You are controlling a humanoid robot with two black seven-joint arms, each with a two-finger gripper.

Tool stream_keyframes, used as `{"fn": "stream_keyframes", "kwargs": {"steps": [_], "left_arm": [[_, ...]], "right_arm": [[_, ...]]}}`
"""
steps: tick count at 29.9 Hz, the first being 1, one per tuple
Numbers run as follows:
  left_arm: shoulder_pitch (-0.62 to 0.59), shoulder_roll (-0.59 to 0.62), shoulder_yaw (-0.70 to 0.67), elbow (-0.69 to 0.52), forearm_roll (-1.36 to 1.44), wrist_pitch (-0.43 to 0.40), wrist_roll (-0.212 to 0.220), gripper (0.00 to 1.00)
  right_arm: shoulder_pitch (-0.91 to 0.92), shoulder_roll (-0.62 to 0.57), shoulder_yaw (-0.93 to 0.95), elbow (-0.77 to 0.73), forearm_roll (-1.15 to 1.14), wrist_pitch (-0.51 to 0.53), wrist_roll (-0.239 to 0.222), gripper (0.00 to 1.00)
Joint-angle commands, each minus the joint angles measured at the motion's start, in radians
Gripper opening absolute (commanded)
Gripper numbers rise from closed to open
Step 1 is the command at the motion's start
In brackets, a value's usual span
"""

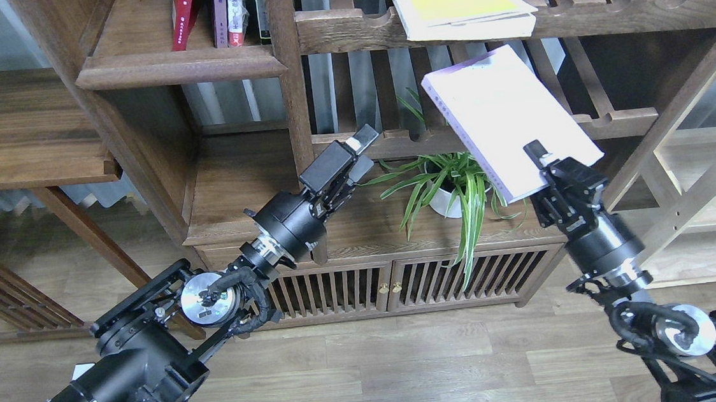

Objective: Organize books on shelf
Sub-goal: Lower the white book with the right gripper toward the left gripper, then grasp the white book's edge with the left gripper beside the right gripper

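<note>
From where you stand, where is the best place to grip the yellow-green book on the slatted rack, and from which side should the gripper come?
Probably the near edge of the yellow-green book, approached from the front. That edge juts out past the slatted rack's front rail, so fingers could close above and below it. The book lies flat, and its far part is cut off by the view's top, so no other grip can be judged.

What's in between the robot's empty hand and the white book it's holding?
In the head view, a leafy green plant in a white pot sits between the left gripper and the white-lavender book held by the right gripper.
</note>
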Motion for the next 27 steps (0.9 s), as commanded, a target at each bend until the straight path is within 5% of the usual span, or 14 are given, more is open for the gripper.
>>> {"fn": "stream_keyframes", "kwargs": {"steps": [1,27], "left_arm": [[-0.011,0.000,0.003,0.011,-0.061,0.005,0.032,0.95],[-0.017,0.000,0.010,0.065,-0.081,0.033,0.033,0.97]], "right_arm": [[0.000,0.017,-0.029,0.000,-0.024,0.000,0.000,0.05],[-0.003,0.155,-0.139,0.002,-0.151,0.000,-0.002,0.05]]}}
